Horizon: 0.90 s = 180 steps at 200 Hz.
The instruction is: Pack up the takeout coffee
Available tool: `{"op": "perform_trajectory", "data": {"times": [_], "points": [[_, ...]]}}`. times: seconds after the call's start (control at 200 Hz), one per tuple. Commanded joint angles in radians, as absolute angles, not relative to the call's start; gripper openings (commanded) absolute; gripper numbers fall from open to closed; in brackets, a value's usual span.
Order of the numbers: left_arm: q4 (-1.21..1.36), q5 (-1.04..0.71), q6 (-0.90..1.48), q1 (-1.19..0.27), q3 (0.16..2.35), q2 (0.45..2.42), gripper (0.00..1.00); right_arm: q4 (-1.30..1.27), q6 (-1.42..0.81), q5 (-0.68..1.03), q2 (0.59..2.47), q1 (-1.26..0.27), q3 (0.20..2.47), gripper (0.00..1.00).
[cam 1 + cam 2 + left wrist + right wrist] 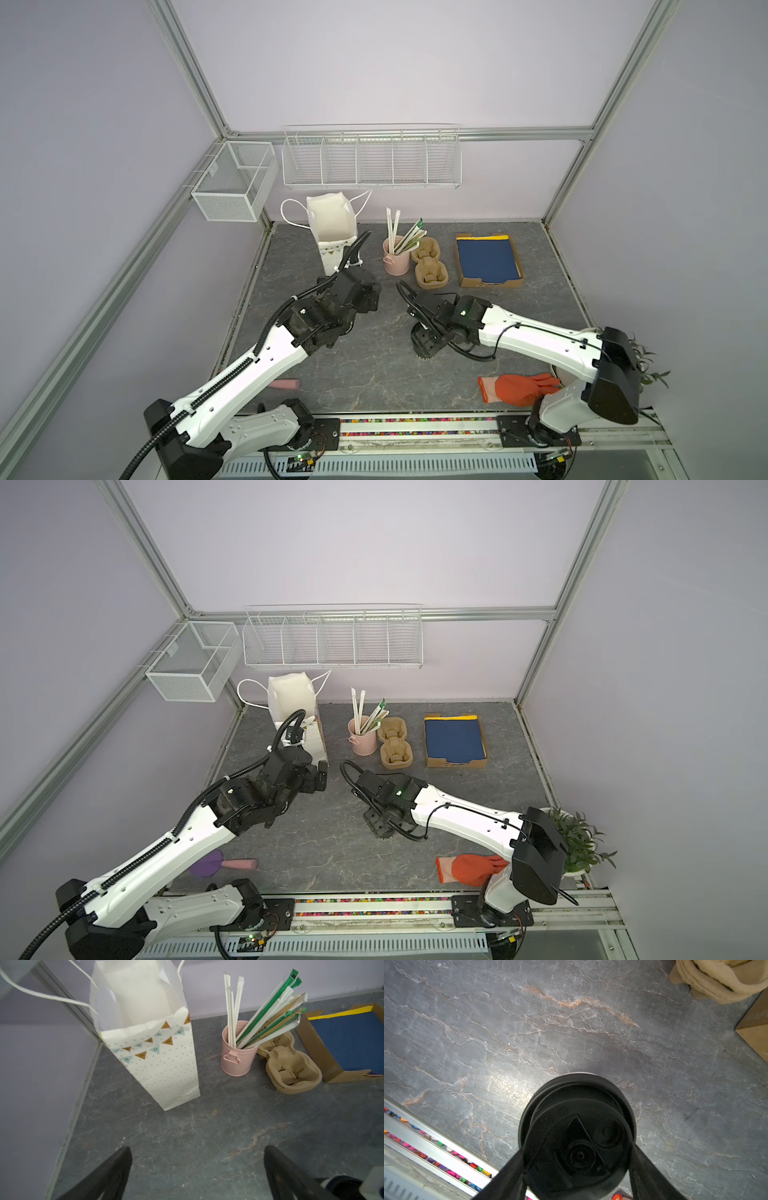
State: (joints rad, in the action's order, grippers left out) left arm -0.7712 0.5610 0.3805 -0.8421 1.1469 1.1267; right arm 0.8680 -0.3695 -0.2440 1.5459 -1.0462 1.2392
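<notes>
With right end effector (580,1150) clamped on takeout coffee (577,1093), left end effector (198,1150) wide, lift slowly, keeping upright.

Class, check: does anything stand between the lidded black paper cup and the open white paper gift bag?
Yes. In both top views the open left gripper hangs roughly on the line from the lidded black paper cup to the white paper gift bag. Nothing else lies between them.
</notes>
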Motion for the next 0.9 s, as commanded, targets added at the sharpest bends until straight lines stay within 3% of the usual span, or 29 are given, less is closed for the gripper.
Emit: {"op": "perform_trajectory", "data": {"times": [0.0, 0.095, 0.395, 0.895], "points": [[-0.783, 0.327, 0.522, -0.839, 1.112, 1.150, 1.00, 1.009, -0.350, -0.154, 1.625, -1.039, 1.172, 0.70], [-0.647, 0.182, 0.605, -0.839, 1.004, 1.159, 1.00, 1.003, -0.352, -0.149, 1.620, -1.039, 1.169, 0.70], [-0.466, -0.033, 0.722, -0.838, 0.909, 1.256, 0.99, 0.992, -0.342, -0.137, 1.619, -1.040, 1.161, 0.70], [-0.382, -0.111, 0.788, -0.839, 0.813, 1.299, 0.92, 0.990, -0.337, -0.130, 1.620, -1.041, 1.167, 0.70]]}}
